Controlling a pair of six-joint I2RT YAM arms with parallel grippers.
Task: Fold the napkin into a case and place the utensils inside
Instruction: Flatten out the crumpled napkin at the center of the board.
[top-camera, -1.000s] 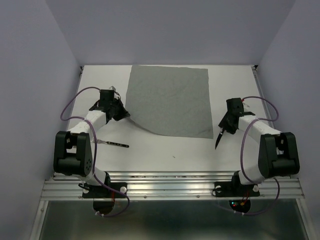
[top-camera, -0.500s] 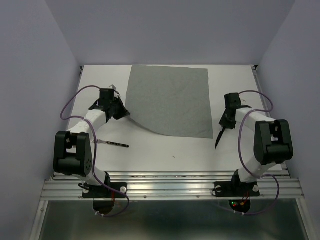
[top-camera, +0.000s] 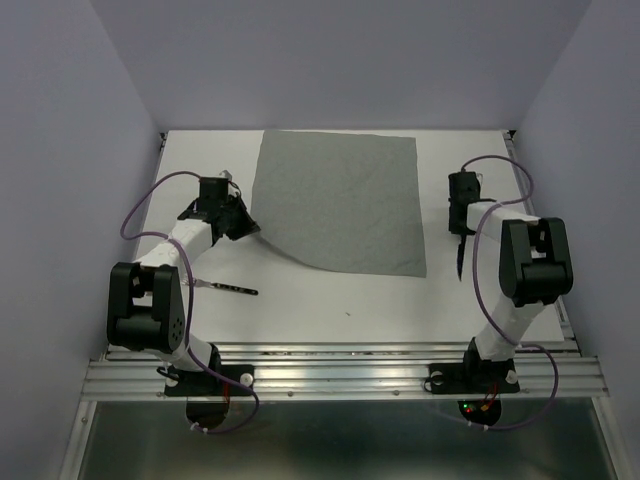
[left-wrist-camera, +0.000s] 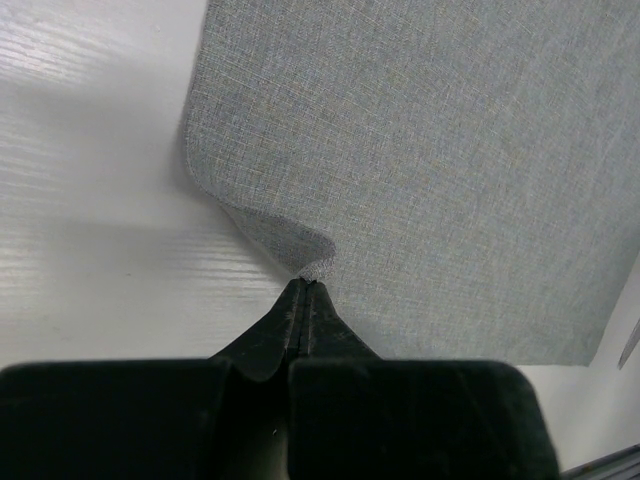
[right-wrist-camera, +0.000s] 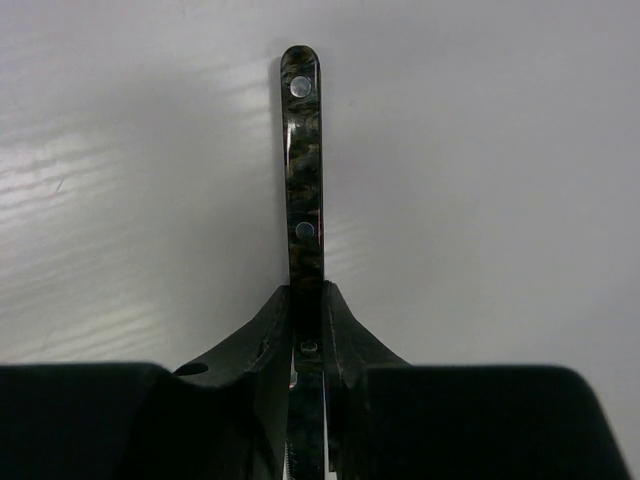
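The grey napkin lies spread flat on the white table. My left gripper is shut on its near-left corner, and that corner is raised into a small fold. In the left wrist view the napkin covers the middle and right of the frame beyond the left gripper. To the right of the napkin, my right gripper is shut on a utensil that points toward the near edge. In the right wrist view the right gripper clamps the utensil's dark riveted handle. A second utensil lies near the left arm.
The white table is enclosed by lavender walls on three sides. An aluminium rail with both arm bases runs along the near edge. Purple cables loop beside each arm.
My right arm has swung right and back, turning the utensil from a slant to nearly straight, and its jaws have narrowed onto the handle. The left arm and napkin have not moved.
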